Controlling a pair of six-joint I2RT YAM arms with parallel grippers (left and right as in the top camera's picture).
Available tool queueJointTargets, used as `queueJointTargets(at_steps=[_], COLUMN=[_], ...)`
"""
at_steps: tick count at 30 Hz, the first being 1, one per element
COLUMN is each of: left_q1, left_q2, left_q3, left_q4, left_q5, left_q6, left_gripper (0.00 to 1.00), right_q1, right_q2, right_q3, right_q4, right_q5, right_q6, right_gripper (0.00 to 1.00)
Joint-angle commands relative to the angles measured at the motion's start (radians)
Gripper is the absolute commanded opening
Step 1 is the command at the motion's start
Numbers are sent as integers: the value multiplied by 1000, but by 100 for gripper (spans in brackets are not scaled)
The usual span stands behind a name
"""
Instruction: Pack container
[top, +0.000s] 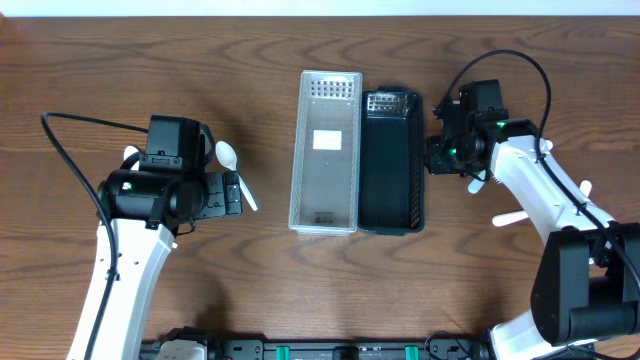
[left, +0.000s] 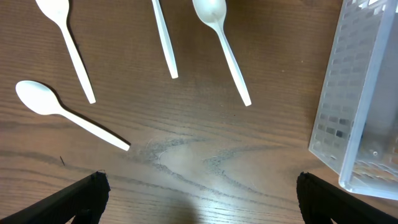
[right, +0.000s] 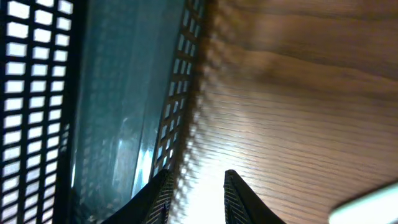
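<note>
A clear perforated container (top: 325, 150) and a black perforated container (top: 390, 160) stand side by side mid-table. Both look empty. Several white plastic spoons lie at the left: two spoons (left: 68, 115) (left: 224, 43) and more handles (left: 163, 37) show in the left wrist view, and one spoon (top: 235, 170) shows overhead. My left gripper (left: 199, 199) (top: 232, 192) is wide open and empty over bare wood, just in front of the spoons and left of the clear container (left: 360, 106). My right gripper (right: 196, 193) (top: 440, 150) is narrowly open and empty, just outside the black container's right wall (right: 177, 99).
More white utensils (top: 510, 217) lie on the right of the table beside the right arm; one end (right: 367, 202) shows in the right wrist view. Black cables loop from both arms. The table is dark wood.
</note>
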Motion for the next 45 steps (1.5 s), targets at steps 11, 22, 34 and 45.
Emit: queueJointTargets(at_steps=[11, 22, 34, 45], left_q1=[-2, -2, -2, -2], left_q2=[5, 5, 5, 6], left_q3=[20, 20, 18, 16], left_q4=[-2, -2, -2, -2], left_q5=[10, 10, 10, 10], left_q6=[-2, -2, -2, -2], left_gripper=[98, 98, 98, 98], right_q1=[6, -23, -211, -346], right_q2=[6, -13, 8, 60], right_q3=[16, 217, 325, 324], right_q4=[35, -135, -229, -236], right_q5=[-97, 525, 513, 439], right_q6=[-62, 316, 542, 526], right_gripper=[32, 66, 99, 96])
